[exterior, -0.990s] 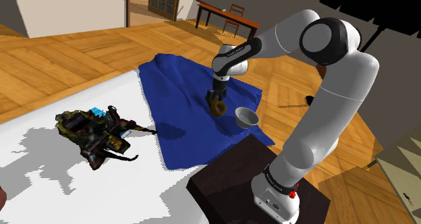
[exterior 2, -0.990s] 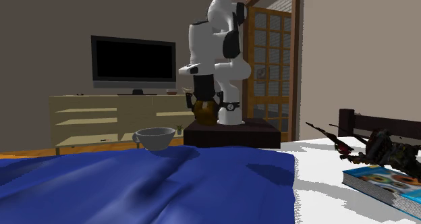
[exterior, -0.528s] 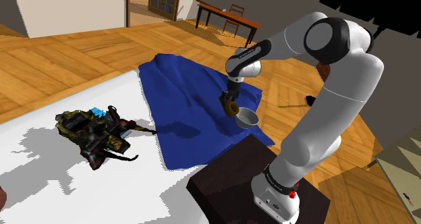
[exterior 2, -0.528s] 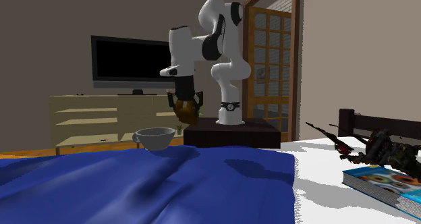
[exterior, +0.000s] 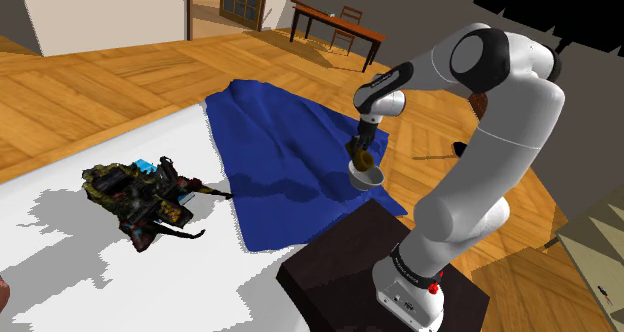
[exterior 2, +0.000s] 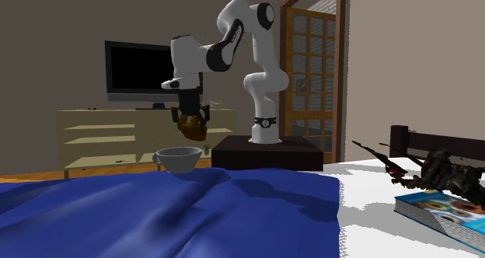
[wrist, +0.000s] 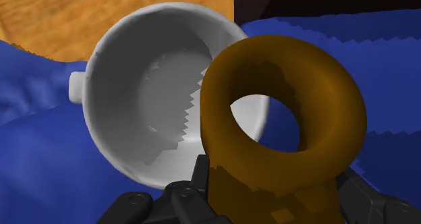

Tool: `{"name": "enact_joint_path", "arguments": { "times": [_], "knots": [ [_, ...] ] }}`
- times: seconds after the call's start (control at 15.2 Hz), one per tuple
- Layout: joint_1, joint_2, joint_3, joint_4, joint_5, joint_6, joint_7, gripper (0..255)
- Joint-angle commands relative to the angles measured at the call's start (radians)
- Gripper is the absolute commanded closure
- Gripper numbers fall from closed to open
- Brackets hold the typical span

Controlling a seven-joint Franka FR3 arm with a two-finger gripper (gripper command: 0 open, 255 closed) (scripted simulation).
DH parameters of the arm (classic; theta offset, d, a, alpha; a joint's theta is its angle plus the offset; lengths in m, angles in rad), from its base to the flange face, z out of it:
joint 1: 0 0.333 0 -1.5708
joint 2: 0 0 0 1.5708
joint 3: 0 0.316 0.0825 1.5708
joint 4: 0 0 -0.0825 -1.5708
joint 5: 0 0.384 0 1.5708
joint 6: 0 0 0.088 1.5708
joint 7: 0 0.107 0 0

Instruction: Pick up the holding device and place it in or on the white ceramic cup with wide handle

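Shoulder view: the gripper (exterior: 360,157) hung over the white cup (exterior: 370,179) on the blue cloth (exterior: 270,150). Second exterior view: the brown ring-shaped holder (exterior 2: 190,127) was just above the cup (exterior 2: 178,159), not touching. Wrist view: the fingers (wrist: 177,201) clasped the holder (wrist: 226,101) by its base, over the cup's (wrist: 145,108) mouth.

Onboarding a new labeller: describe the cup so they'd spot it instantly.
Find the big crumpled blue cloth, then follow it to the corner nearest the robot's dark box stand. There sits a low, wide white cup with a small side handle. It is pale and bowl-shaped, unlike the brown ring that the end effector holds just above it.
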Motion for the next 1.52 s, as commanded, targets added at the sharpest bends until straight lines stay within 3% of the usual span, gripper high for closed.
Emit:
{"name": "enact_joint_path", "arguments": {
  "times": [0.0,0.26,1.06,1.45],
  "knots": [
    [-0.030,0.014,-0.020,0.015,-0.001,0.001,-0.051,255],
    [-0.093,0.054,-0.057,0.066,0.003,-0.007,-0.151,255],
    [-0.109,0.186,-0.037,0.059,0.042,0.130,-0.170,255],
    [-0.110,0.195,-0.035,0.059,0.044,0.137,-0.171,255]
  ]
}}
